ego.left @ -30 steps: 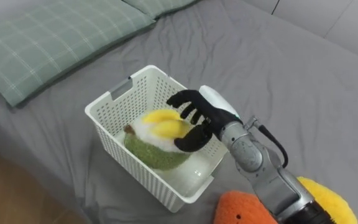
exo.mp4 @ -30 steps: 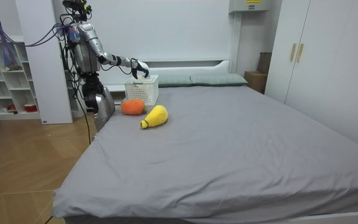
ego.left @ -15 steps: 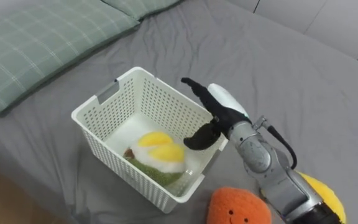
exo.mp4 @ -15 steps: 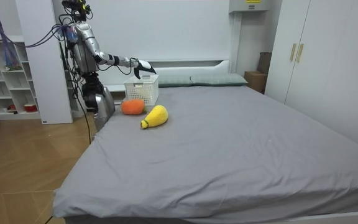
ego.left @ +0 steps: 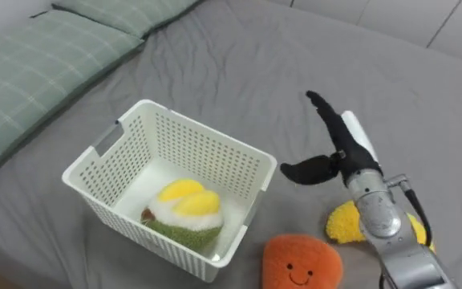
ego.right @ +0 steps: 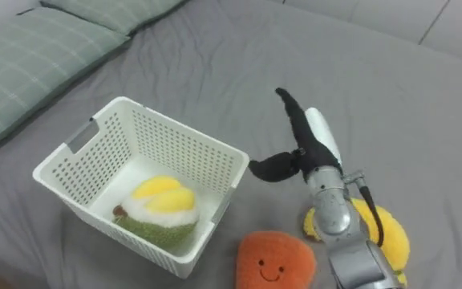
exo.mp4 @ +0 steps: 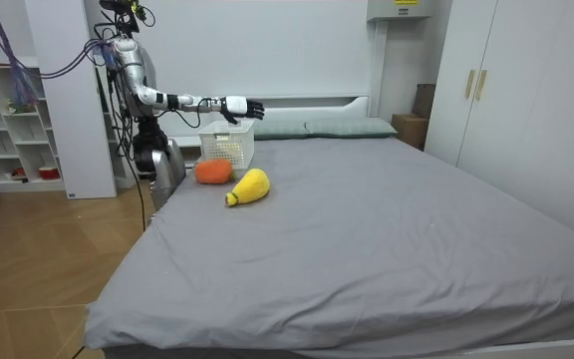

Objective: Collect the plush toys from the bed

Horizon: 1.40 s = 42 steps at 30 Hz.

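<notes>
A white slotted basket [ego.left: 251,155] stands on the grey bed near its edge. Inside it lies a green, white and yellow plush toy [ego.left: 184,213]. An orange plush with a smiling face [ego.left: 299,261] rests on the bed just right of the basket's near corner. Beside it is a yellow plush [ego.left: 345,226], partly hidden by my right forearm. My right hand [ego.left: 345,148] hovers open above the bed to the right of the basket, fingers straight and thumb spread, holding nothing. In the room view I stand at the bed's side with that hand [exo.mp4: 239,107] stretched out past the basket [exo.mp4: 229,145].
Green checked pillows [ego.left: 46,56] lie at the head of the bed, left of the basket. The grey bedspread [exo.mp4: 367,229] stretches wide toward the room view's right. A white shelf unit [exo.mp4: 8,130] stands behind me and wardrobes [exo.mp4: 506,90] line the far side.
My right hand, which was over the basket at the plush, has lifted out and swung right with fingers straightened. The plush now lies in the basket. The eye view has shifted.
</notes>
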### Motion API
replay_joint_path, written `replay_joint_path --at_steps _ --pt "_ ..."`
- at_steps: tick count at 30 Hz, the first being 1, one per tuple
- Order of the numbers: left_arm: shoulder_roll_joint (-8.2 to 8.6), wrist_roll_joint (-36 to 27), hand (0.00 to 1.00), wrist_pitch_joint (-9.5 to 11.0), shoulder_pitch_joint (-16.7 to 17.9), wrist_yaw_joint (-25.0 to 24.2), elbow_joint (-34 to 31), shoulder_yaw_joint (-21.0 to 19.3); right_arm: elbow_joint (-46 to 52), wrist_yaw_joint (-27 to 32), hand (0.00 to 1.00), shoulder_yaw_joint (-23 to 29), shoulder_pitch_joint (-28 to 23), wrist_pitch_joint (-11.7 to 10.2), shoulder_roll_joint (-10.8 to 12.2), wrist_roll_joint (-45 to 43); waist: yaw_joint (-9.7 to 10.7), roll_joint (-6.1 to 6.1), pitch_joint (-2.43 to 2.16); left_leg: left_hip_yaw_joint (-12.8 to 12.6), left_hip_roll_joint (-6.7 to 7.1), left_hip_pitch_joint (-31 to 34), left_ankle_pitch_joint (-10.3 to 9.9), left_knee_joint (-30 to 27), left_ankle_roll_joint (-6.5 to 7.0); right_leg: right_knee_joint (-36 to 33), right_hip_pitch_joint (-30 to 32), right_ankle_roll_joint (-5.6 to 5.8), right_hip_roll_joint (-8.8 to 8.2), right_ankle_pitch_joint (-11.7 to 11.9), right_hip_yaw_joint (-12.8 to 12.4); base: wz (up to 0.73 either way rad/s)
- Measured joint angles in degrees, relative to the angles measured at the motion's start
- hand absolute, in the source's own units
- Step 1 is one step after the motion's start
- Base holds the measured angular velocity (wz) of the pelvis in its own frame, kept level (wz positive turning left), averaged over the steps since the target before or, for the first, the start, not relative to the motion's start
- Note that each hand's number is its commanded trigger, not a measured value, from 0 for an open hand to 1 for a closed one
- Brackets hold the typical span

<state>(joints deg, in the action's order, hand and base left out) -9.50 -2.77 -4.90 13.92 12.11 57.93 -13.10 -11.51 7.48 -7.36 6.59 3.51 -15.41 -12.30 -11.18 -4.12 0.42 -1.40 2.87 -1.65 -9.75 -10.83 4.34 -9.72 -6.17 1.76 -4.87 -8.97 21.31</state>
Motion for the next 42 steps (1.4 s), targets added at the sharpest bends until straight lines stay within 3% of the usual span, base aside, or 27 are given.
replay_joint_path --at_steps 6,10,15,17,20,22,26,30,33,36,39,42 --pt "-0.03 0.1 0.0 0.0 0.9 0.1 -0.3 -0.2 0.0 1.9 0.0 4.9 -0.5 0.2 -3.3 -0.5 3.4 0.15 -0.32 -1.9 -0.28 -0.9 0.0 1.0 0.05 -0.2 0.4 -0.01 0.18 0.1 -1.7 -0.17" --pt "-0.11 0.0 0.0 0.2 1.0 0.0 -0.6 -0.2 -0.1 2.6 0.0 6.3 -1.8 0.3 -4.7 0.6 4.5 -0.31 -0.48 -2.8 -0.37 -1.4 -0.2 1.3 0.13 -0.2 0.4 0.03 0.24 0.1 -2.4 -0.13" --pt "-0.91 -0.4 0.0 0.2 0.0 0.1 -0.7 1.2 -11.5 4.2 0.0 6.2 -1.7 0.4 -4.9 2.3 4.5 -2.23 -0.46 -3.2 -0.47 -1.2 -0.3 1.1 0.17 -0.2 0.8 0.07 0.32 0.2 -3.0 -0.05" --pt "-0.91 -0.1 0.0 0.1 -0.3 0.1 -0.8 1.9 -14.9 4.2 0.0 6.2 -1.2 0.9 -4.9 2.5 4.3 -2.97 -0.66 -3.2 -0.47 -0.1 -0.4 0.7 0.21 -0.5 1.8 0.08 0.33 0.3 -3.4 -0.03" --pt "-1.48 -0.3 0.0 0.0 -2.4 -0.4 -0.6 2.5 -22.3 4.6 0.0 6.3 3.5 1.2 -5.2 2.5 4.5 -3.37 -0.45 -3.9 -0.79 3.3 -0.4 -0.9 0.34 -1.2 5.2 -0.17 0.39 0.9 -3.9 -0.11" --pt "-2.51 -0.2 0.0 0.0 -4.5 -0.5 -0.5 2.9 -25.2 5.0 0.0 5.9 6.5 1.3 -5.2 2.5 4.2 -3.72 -0.04 -4.7 -1.31 5.4 -0.4 -1.7 0.33 -1.1 7.2 -0.56 0.72 1.6 -4.0 -0.19" --pt "-4.24 -2.3 0.0 0.3 -9.5 -0.4 1.4 6.7 -35.5 6.8 0.0 2.6 14.7 0.6 -7.6 1.5 2.8 -3.78 0.41 -5.5 -1.86 10.1 -0.3 -2.9 0.35 -0.9 11.6 -0.87 1.26 2.9 -5.0 -0.11" --pt "-4.9 -4.5 0.0 0.3 -11.2 -0.6 1.7 11.1 -45.0 9.2 0.0 -0.9 20.6 0.0 -8.5 0.8 2.6 -4.0 0.6 -5.6 -1.93 13.1 -0.2 -3.1 0.35 -1.1 14.8 -0.92 1.29 2.9 -5.2 -0.02" --pt "-4.8 -6.1 0.0 0.3 -12.5 -0.6 2.6 13.8 -49.1 10.1 0.0 -3.5 23.1 -0.3 -9.3 0.8 2.0 -4.13 0.72 -5.8 -2.09 15.8 -0.1 -3.8 0.31 -1.1 17.6 -1.03 1.35 3.0 -5.4 -0.03" --pt "-4.68 -6.8 0.0 0.2 -14.1 -0.9 3.9 14.0 -52.4 10.3 0.0 -4.1 24.5 -0.4 -9.5 0.8 1.0 -4.11 0.81 -6.0 -2.14 17.1 -0.1 -3.8 0.27 -1.1 19.0 -1.03 1.2 3.0 -5.4 -0.04" --pt "-4.76 -7.4 0.0 0.5 -15.7 -1.0 3.9 14.0 -55.3 10.3 0.0 -4.5 25.7 -0.4 -9.6 0.8 0.1 -4.04 1.66 -6.0 -2.16 17.7 -0.1 -3.8 0.26 -1.0 19.5 -1.04 1.41 3.0 -5.5 0.0" --pt "-4.77 -9.1 0.0 1.3 -17.2 -1.1 4.0 14.0 -55.3 10.3 0.0 -4.5 26.2 -0.5 -9.7 0.7 -0.2 -4.11 1.83 -6.0 -2.15 19.5 -0.1 -3.8 0.26 -1.0 21.4 -1.04 1.33 3.0 -5.5 0.0"
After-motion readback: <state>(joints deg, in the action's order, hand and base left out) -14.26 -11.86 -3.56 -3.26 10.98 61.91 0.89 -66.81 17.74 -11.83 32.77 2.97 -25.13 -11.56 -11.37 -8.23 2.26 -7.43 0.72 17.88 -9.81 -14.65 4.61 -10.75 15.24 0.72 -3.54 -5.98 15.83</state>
